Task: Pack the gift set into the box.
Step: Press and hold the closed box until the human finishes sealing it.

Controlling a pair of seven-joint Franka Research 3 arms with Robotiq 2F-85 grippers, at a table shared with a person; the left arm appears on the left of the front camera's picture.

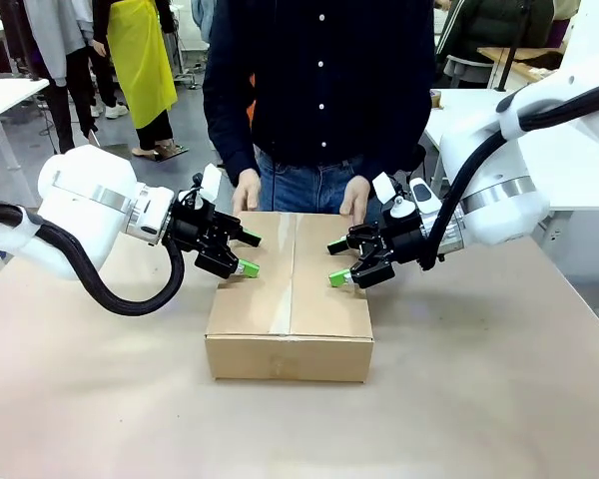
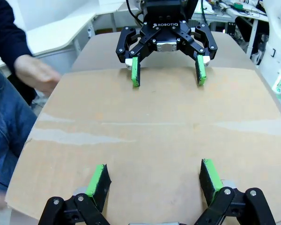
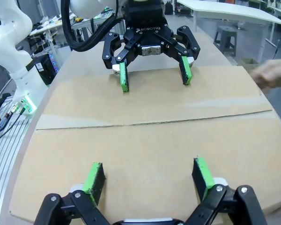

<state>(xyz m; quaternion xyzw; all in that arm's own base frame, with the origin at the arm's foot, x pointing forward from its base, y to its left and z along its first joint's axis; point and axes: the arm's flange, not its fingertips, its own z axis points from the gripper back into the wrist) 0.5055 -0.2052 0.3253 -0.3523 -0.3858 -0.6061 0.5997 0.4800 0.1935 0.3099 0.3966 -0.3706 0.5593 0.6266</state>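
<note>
Tabletop (image 1: 100,399): left pincer (image 1: 250,253), box (image 1: 290,289), right pincer (image 1: 337,261)

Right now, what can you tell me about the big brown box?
The box is plain brown cardboard, low and wide, lying flat on the tan table. Its top flaps are shut and meet at a seam down the middle, with a shiny strip that looks like tape. The person's hands are at its far edge. The left gripper and right gripper, both open, hang over its two sides; whether they touch it is unclear.
</note>
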